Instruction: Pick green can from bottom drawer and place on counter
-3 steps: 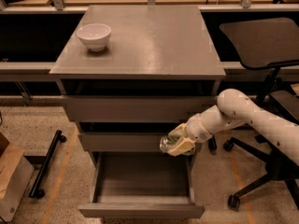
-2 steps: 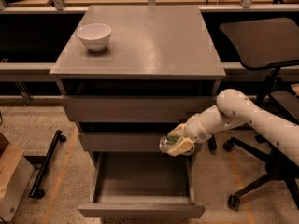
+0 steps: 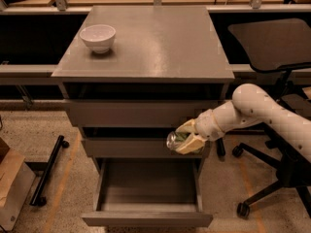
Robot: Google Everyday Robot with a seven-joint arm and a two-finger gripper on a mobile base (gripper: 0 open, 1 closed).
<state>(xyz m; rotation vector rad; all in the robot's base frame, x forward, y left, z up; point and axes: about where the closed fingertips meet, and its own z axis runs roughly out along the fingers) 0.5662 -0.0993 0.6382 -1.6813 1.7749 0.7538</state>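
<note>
My gripper (image 3: 183, 138) is shut on the green can (image 3: 176, 139), which lies sideways between the fingers with its shiny metal end facing left. It hangs in front of the middle drawer's front, above the right side of the open bottom drawer (image 3: 146, 198). The bottom drawer is pulled out and its inside shows nothing in it. The grey counter (image 3: 160, 42) is above, well higher than the can.
A white bowl (image 3: 97, 37) stands at the counter's back left. A black office chair (image 3: 272, 47) is to the right behind my arm. A black bar on wheels (image 3: 46, 171) and a cardboard box (image 3: 12, 188) lie on the floor at left.
</note>
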